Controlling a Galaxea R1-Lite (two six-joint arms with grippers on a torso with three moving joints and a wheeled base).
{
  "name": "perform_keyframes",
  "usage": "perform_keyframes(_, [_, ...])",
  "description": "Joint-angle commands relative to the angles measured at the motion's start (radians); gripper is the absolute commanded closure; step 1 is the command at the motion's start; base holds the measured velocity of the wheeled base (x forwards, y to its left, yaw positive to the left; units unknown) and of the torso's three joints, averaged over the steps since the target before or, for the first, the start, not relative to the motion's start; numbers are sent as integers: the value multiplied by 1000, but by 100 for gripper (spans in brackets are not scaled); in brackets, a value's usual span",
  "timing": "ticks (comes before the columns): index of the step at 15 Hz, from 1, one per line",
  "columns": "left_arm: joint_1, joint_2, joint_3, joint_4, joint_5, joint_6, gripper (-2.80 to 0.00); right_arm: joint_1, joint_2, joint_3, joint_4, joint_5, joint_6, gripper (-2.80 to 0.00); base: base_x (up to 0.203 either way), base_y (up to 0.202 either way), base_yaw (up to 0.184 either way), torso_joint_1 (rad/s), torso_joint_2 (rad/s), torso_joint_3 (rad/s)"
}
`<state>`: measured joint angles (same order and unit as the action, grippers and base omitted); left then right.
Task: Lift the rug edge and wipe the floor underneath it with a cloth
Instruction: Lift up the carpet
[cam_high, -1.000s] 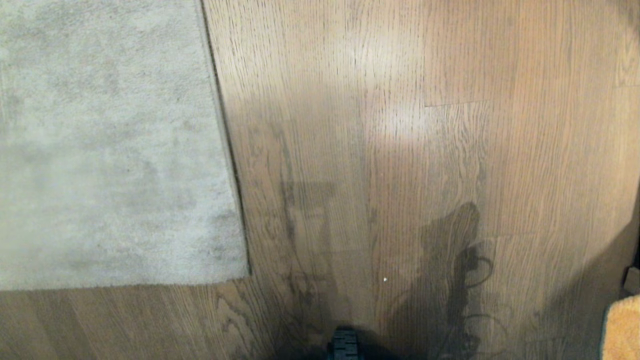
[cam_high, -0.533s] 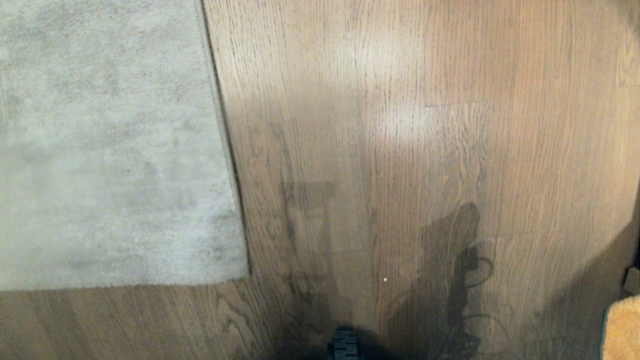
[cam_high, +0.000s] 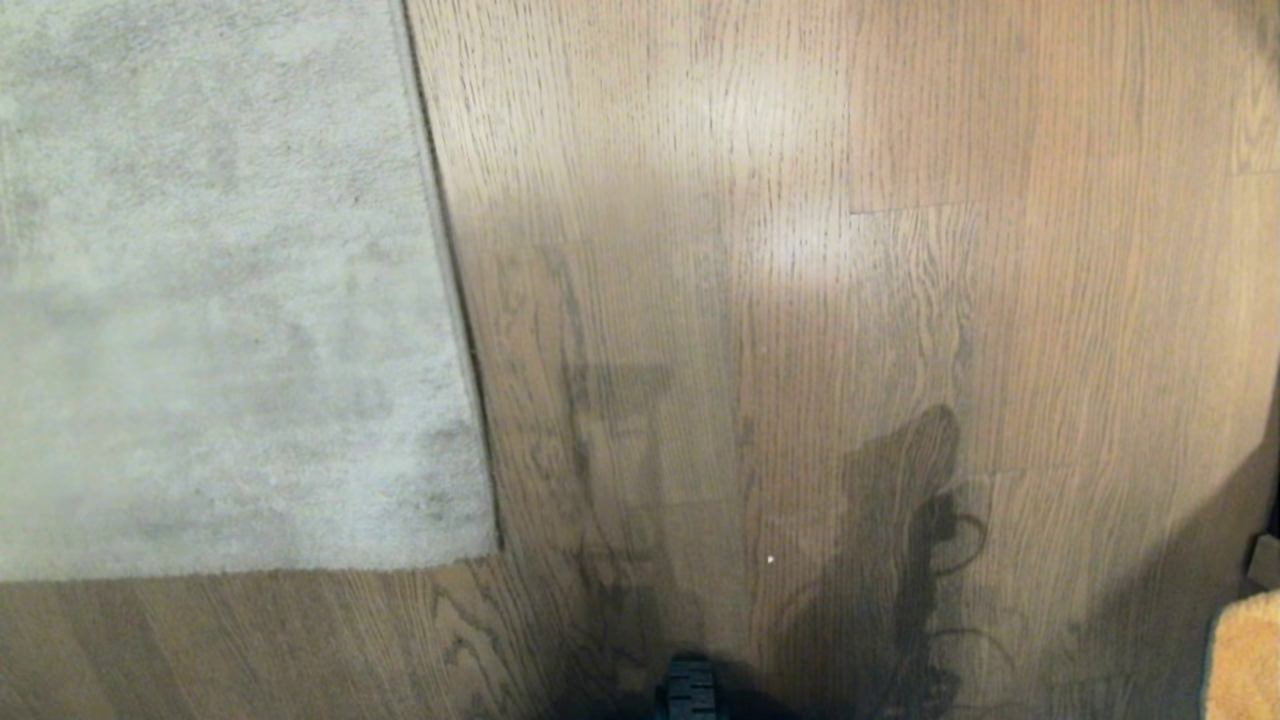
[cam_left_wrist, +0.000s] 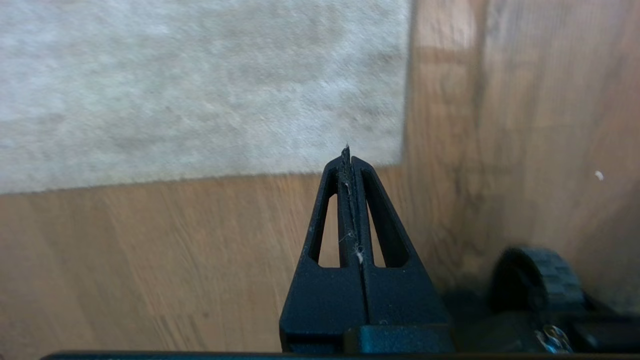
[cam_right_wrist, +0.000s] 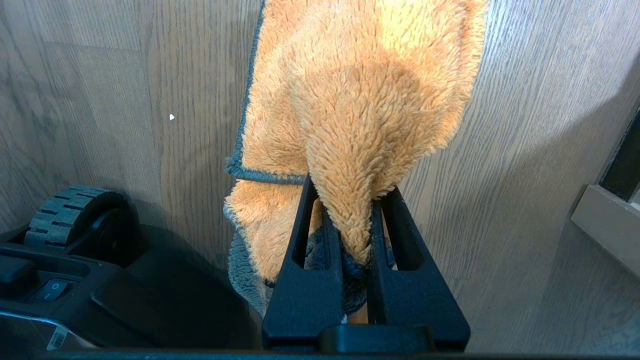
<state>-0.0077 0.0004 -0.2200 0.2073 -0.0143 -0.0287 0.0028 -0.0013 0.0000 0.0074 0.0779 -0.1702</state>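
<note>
Orange cloth (cam_right_wrist: 360, 115), brown floor (cam_high: 900, 300)

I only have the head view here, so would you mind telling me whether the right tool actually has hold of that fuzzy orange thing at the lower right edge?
Observer: Yes. The right tool is shut on the fuzzy orange-yellow cloth with a dark grey part.
Operator: Thank you. Is the cloth bunched up or hanging free?
Observer: It hangs free past the fingertips, above the brown wood-grain floor.
Operator: And the left tool?
Observer: The left tool is shut and empty, pointing toward the corner of the pale grey-beige short-pile rug, whose rug edge lies flat.
</note>
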Motion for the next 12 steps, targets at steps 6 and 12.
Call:
perform_keyframes(6, [-2,212,-30,11,-74,3,0,0,1,0,0,0,-2,0,0,0,0,0,0,0])
perform_keyframes(12, [59,262,31,35,-111,6,0,0,1,0,0,0,-2,0,0,0,0,0,0,0])
